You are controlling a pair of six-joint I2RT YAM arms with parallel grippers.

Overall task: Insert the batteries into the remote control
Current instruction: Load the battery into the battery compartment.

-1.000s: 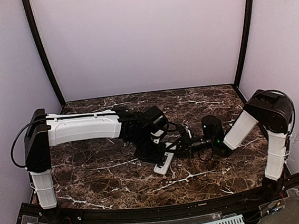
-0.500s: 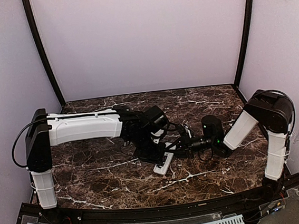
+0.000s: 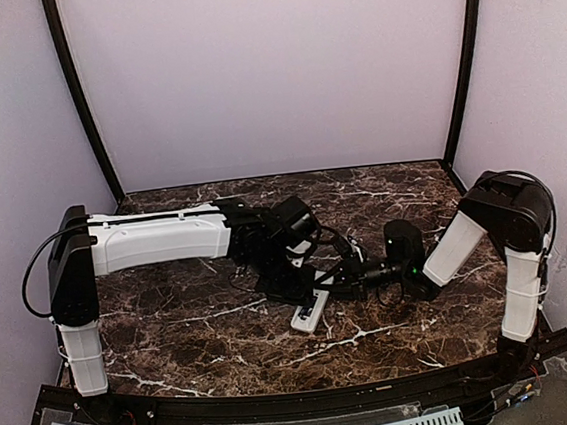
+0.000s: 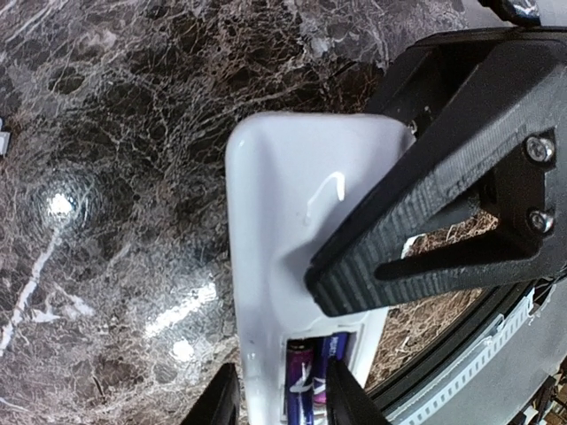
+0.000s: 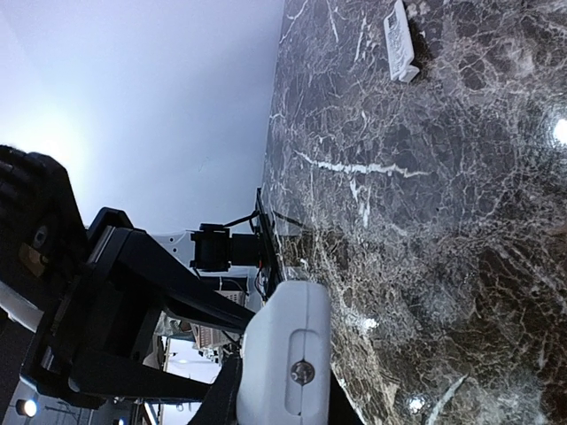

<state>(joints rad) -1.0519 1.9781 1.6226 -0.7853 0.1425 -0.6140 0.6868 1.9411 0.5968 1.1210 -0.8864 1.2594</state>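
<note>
Overhead view: even soft light, sharp. Left wrist: glare hotspots on marble tabletop (image 4: 60,205), remote control (image 4: 283,212) nearly blown out. Right wrist: bright hazy backdrop, near parts blurred.

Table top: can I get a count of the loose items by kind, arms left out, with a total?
remote control: 1
batteries, sitting inside it: 2
small white ribbed piece, lying apart: 1
Total: 4
</note>
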